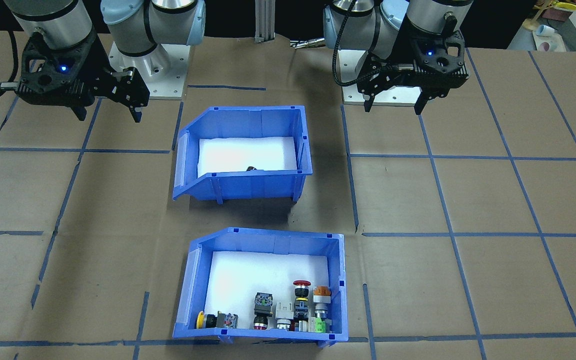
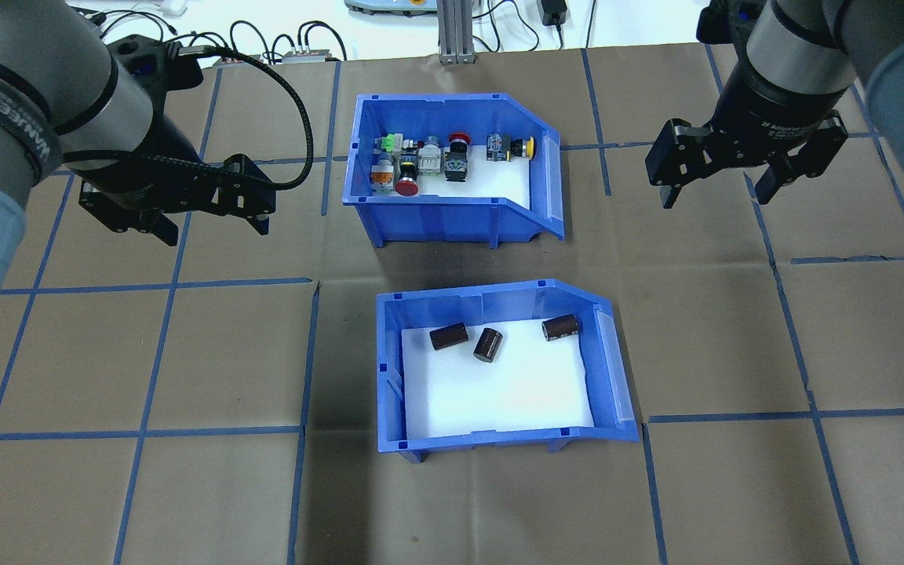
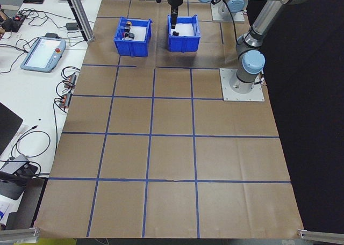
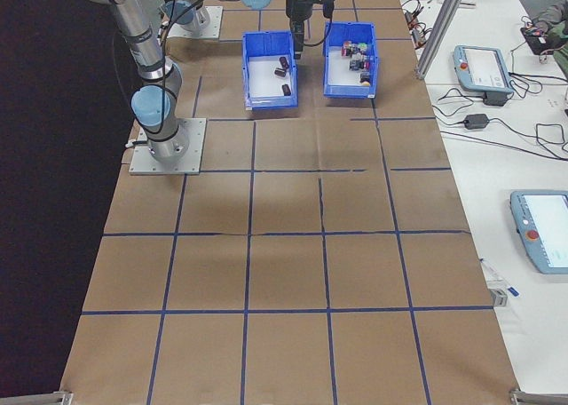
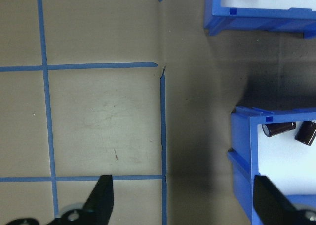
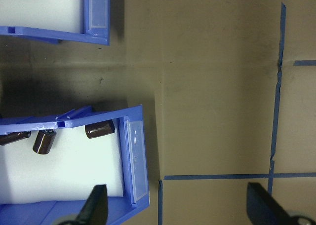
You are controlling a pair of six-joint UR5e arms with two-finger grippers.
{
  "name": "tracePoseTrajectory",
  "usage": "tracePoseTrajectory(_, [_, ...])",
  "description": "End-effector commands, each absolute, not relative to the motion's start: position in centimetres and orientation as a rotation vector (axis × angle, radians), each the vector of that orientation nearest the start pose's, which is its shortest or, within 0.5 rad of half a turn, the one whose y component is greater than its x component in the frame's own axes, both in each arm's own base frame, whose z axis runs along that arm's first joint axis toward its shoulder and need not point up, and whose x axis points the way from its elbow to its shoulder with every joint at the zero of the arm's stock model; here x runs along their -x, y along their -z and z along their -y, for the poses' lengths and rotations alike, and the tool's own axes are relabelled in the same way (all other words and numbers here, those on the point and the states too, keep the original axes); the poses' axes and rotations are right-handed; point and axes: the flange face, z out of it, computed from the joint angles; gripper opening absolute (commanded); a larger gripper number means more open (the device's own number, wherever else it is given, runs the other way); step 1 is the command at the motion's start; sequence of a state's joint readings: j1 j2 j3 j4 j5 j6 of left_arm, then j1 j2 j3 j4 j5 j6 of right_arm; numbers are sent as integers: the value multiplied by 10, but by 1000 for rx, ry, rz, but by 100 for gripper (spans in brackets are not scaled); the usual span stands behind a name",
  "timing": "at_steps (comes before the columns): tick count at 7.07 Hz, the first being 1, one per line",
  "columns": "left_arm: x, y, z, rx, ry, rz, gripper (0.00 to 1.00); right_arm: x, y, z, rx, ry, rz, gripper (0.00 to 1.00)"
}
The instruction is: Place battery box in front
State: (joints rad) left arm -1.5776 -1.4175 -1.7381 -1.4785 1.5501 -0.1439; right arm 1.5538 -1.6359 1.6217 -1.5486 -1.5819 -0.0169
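— Where is the battery box (image 2: 499, 365) found?

— It is set on the table (image 2: 185, 486), on the robot's side of the switch bin (image 2: 452, 176), a strip of brown paper between them. Three dark cells (image 2: 488, 344) are seen lying on its white foam (near the wall facing the other bin).

— And the claws?

— The left gripper (image 2: 209, 220) is held above the table off to the box's left, fingers spread, nothing between them. The right gripper (image 2: 715, 184) is likewise spread and empty, off to the right.
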Motion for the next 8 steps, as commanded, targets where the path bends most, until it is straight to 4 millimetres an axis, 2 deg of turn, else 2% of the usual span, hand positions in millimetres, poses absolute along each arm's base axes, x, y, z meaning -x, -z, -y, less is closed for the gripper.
tracePoseTrajectory(1, [142,-475,416,650,72,-3111,98,-123,-489,468,233,-38,-3146,100])
tracePoseTrajectory(2, [152,-472,403,806,48,-3076,98,-123,-490,474,337,-27,-3137,100])
tracePoseTrajectory(3, [164,-467,388,1034,30,-3007,97,-124,-479,495,434,-50,-3109,100])
tracePoseTrajectory(4, [188,-453,371,1301,-42,-2906,96,-124,-480,521,559,-55,-3086,100])
tracePoseTrajectory(5, [215,-435,350,1472,-99,-2833,96,-126,-479,550,753,-52,-3042,100])
tracePoseTrajectory(6, [233,-421,336,1649,-136,-2703,98,-127,-482,571,924,-35,-2995,100])
tracePoseTrajectory(7, [249,-412,329,1697,-129,-2682,99,-137,-476,587,1114,-38,-2927,100])
tracePoseTrajectory(8, [268,-385,319,1837,-116,-2598,99,-161,-472,604,1333,-32,-2841,100])
